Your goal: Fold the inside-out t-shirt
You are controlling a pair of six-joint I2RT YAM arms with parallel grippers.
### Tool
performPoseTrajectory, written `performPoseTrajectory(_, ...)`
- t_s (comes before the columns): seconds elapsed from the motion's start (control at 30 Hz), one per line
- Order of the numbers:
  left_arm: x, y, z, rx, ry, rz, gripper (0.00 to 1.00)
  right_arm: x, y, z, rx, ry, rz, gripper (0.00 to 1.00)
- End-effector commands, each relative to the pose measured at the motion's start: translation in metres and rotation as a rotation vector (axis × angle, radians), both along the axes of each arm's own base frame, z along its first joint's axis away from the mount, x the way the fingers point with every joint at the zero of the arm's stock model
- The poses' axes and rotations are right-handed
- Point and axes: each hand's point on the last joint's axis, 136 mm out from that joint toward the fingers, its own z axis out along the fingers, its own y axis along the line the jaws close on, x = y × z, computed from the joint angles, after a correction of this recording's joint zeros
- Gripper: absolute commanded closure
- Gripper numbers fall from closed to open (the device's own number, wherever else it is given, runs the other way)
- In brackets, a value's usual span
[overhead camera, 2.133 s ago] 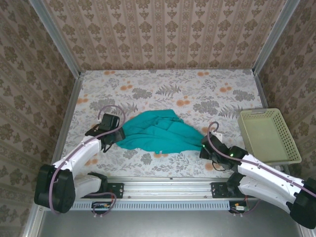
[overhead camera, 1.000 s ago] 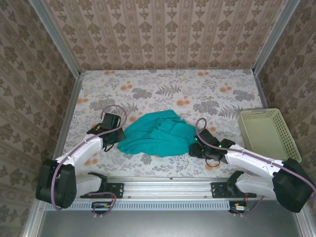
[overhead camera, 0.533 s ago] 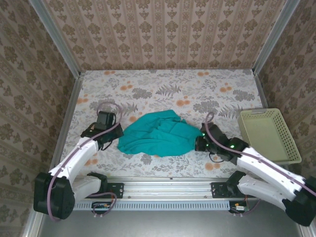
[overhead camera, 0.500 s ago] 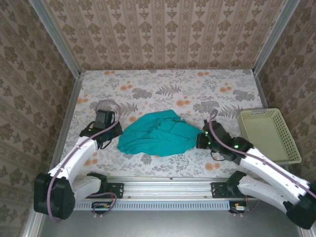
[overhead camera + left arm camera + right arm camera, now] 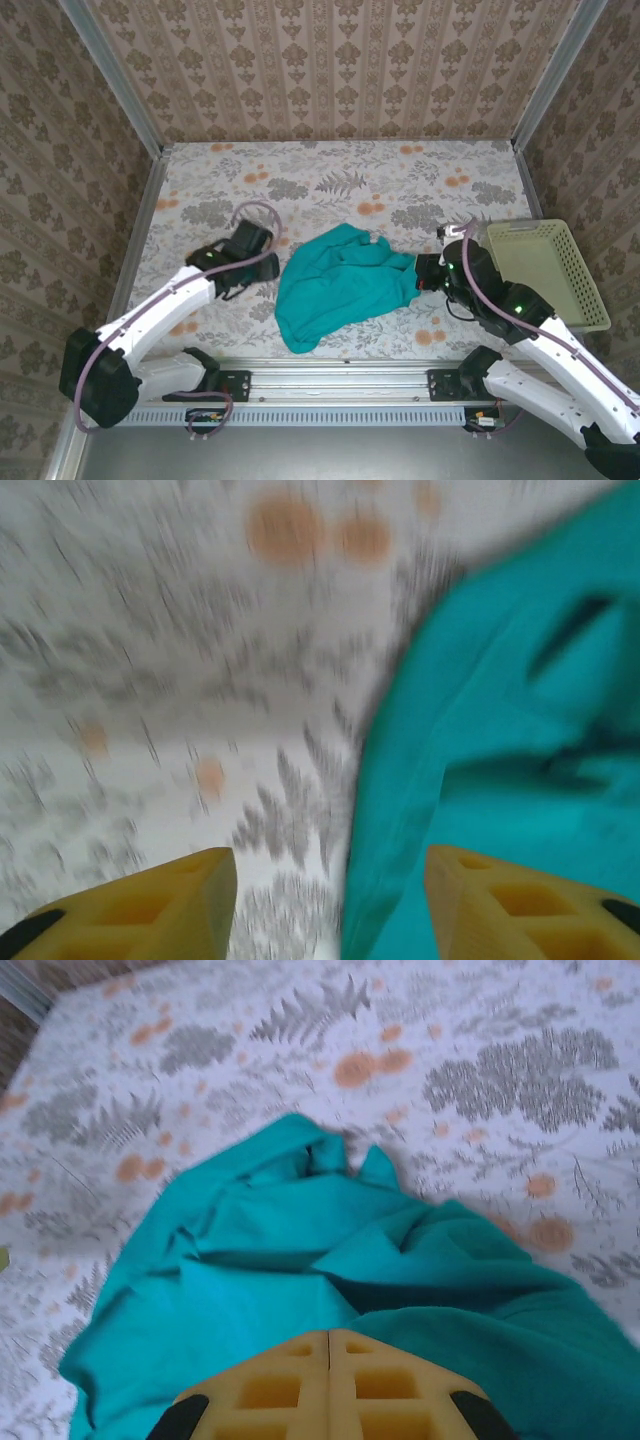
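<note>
Right gripper [image 5: 329, 1338] clenched on the t-shirt [image 5: 335, 290] edge, left gripper [image 5: 328, 856] released beside it; it's just a crumpled heap, zero folds done.

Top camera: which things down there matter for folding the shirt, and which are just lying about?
In the job:
- t-shirt, teal, bunched on the table
- right gripper, shut on its right end
- left gripper, open at its left edge

Lying about:
- basket, pale yellow, at the right edge, apart from the cloth
</note>
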Motion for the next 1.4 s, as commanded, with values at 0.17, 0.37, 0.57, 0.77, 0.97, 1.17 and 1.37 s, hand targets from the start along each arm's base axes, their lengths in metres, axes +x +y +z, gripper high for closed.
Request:
performPoseTrajectory(0.17,-0.063,-0.02,-0.057,0.085,0.131,0.034,0.4,-0.004,-0.003,-0.006,-0.016,0.017,0.005,1.0)
performPoseTrajectory(0.37,-0.067,-0.028,-0.086,0.086,0.157,0.034,0.53,-0.004,-0.002,-0.007,-0.004,0.01,0.003,1.0)
performPoseTrajectory(0.57,-0.046,-0.018,-0.094,0.1,0.152,0.043,0.79,-0.006,-0.025,-0.009,-0.063,0.017,-0.1,1.0)
performPoseTrajectory(0.77,0.0,-0.014,-0.071,-0.031,0.09,0.042,1.0,-0.004,-0.034,-0.003,-0.082,-0.003,-0.143,1.0)
performPoseTrajectory(0.97,0.071,0.005,0.046,-0.19,-0.109,0.09,1.0,0.006,-0.042,0.053,-0.137,-0.109,-0.16,1.0)
performPoseTrajectory(1.17,0.078,0.044,0.196,-0.287,-0.537,0.124,1.0,-0.004,-0.069,0.13,-0.166,-0.306,-0.201,1.0)
performPoseTrajectory(1.37,0.089,0.053,0.114,-0.35,-0.31,0.188,1.0,-0.007,-0.053,0.073,-0.102,-0.219,-0.145,1.0)
